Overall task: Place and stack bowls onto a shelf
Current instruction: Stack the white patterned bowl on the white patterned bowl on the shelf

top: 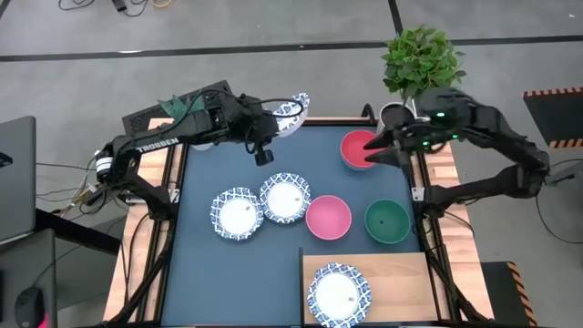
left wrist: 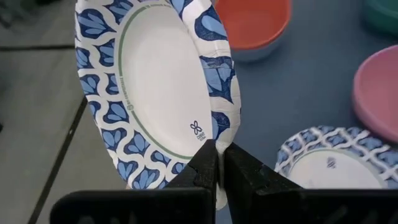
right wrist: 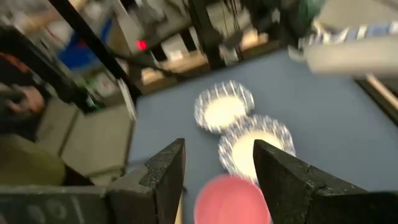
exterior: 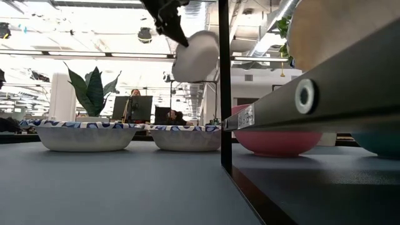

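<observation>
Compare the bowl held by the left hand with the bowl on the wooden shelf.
The held bowl is lifted clear of the tabletop; the shelf bowl rests flat on the shelf. The held bowl is tilted on edge, pinched at its rim by the left hand; the shelf bowl sits upright, untouched. Both are white with blue patterned rims.

Shelf [exterior: 350, 75] hides most of the green bowl [exterior: 378, 142].

Things around the table

A leafy green plant [top: 422, 56] stands at the far right corner; a laptop [top: 16, 178] sits left of the table.
</observation>
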Available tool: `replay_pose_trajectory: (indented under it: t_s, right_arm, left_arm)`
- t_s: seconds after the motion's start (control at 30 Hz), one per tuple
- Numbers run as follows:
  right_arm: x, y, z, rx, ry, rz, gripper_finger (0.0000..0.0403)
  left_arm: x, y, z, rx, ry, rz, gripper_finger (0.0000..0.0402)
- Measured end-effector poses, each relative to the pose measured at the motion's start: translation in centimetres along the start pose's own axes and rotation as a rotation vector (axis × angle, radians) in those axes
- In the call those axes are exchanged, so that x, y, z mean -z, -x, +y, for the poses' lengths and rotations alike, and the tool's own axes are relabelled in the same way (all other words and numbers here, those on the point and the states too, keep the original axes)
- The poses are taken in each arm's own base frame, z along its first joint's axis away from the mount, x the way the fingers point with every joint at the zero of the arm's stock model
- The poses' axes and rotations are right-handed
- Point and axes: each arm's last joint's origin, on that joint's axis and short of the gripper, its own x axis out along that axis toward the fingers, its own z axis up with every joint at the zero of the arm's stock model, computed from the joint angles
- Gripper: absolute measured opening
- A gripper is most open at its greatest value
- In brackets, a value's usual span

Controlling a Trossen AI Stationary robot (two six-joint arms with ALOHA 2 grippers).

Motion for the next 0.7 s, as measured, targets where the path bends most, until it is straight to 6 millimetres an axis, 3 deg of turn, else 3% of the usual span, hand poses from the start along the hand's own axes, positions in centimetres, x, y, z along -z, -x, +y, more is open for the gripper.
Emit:
replay_pose_trajectory:
  t_s: [0.37, 0.7]
  right_arm:
    - [0.0, 4.1, 2.9, -0.173, -0.023, -0.192, 0.0214]
    - [0.3, 5.3, 4.7, -0.326, -0.047, -0.205, 0.0214]
  left_arm:
    - [-1.6, 1.0, -2.8, 0.077, -0.059, -0.094, 0.0002]
    - [-2.7, 2.1, -6.6, 0.161, -0.161, -0.174, 0.0002]
